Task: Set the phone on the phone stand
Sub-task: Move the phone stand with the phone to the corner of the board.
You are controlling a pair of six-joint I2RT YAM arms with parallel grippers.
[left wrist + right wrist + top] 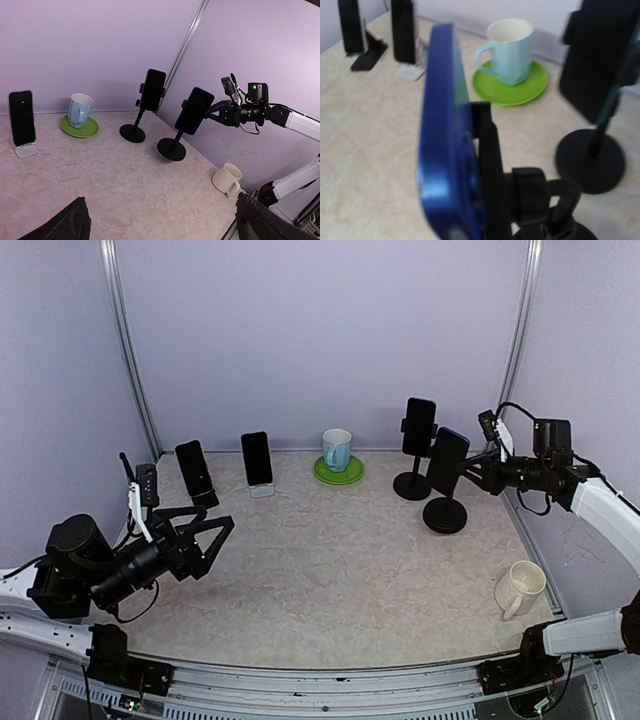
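The task looks nearly done. The phone (447, 460) stands upright against the cradle of the phone stand (445, 515), near the right edge of the bench and towards its far right corner. From the right wrist view its blue back lies flat on the black holder. I judge that what is left is to let go and draw the arm back without tipping the stand.

The right gripper (472, 468) reaches in from the right edge at cradle height. Its 2 fingers stand only narrowly apart and appear pinched on the phone's outer edge. The left gripper (215, 548) hangs wide open over the near left part of the bench, holding nothing and well apart from the phone.
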